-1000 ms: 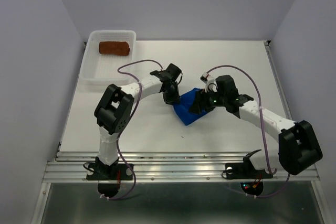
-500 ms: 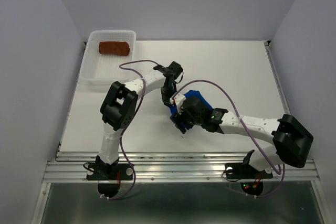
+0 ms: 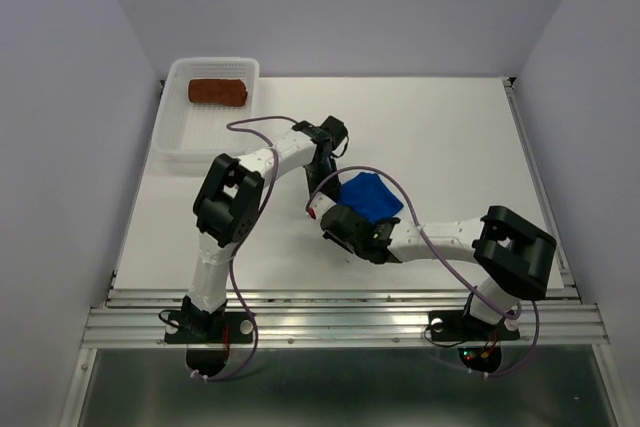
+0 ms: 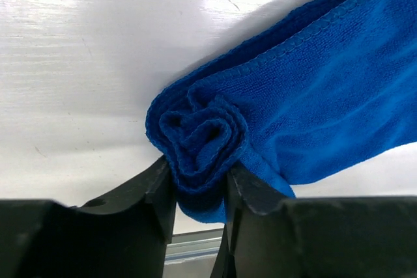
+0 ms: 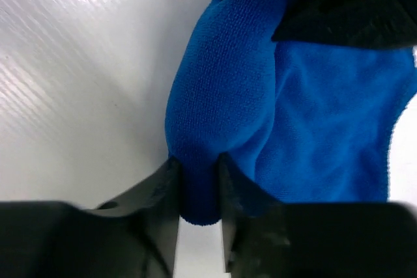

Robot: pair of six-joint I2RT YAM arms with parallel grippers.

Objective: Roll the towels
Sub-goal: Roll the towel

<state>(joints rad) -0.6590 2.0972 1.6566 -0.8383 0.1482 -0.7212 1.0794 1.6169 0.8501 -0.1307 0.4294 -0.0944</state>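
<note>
L jaws: clamped on the rolled end of the blue towel. On my L wrist cam I see the spiral of layers squeezed btwn the two fingers, w/ the roll's end facing the cam. The rest of the cloth runs off to the upper right, lying on the desk. Seam stitching shows along its far edge.

R jaws: closed tight on the same towel, pinching a thick rounded fold. On the R wrist cam that bulge rises from btwn the fingers, w/ flatter cloth spreading to the right. A black part sits over the cloth at the top right of that view; I can't tell what it is.

Top cam: the blue towel lies about mid-desk, bunched and partly rolled, not spread flat. L arm reaches in from the left, w/ its wrist at the towel's far-left side. R arm lies low across the near part of the desk, w/ its wrist at the towel's near-left edge. Both wrists are close together on that left side of the cloth.

Rust-brown towel: a compact oblong bundle in the white basket at the far-left corner of the desk, well apart from both arms.
</note>
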